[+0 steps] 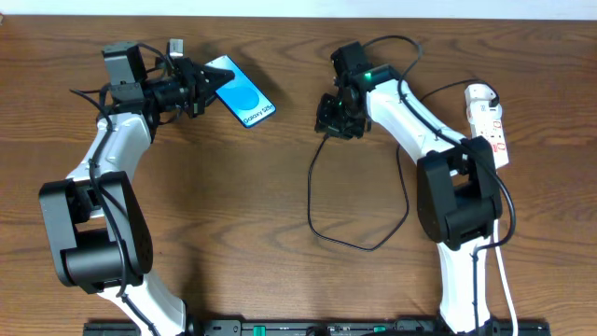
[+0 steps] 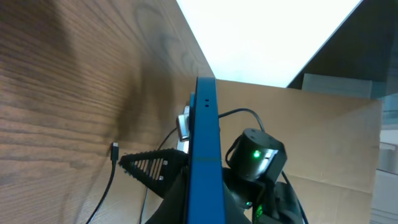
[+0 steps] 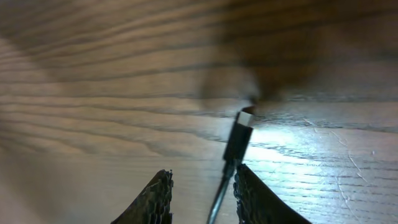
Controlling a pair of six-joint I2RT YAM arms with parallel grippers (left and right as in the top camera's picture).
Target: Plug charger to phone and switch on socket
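Observation:
My left gripper is shut on the phone, which has a bright blue screen and sits at the back left of the table. In the left wrist view the phone shows edge-on between the jaws. The charger cable loops across the middle of the table. Its plug tip lies on the wood, with the cable running between my right gripper's open fingers, close to the right finger. In the overhead view my right gripper hovers over the cable's end. The white socket strip lies at the right.
The right arm with a green light shows behind the phone in the left wrist view, with the cable tip on the wood to its left. A white cord runs from the strip toward the front edge.

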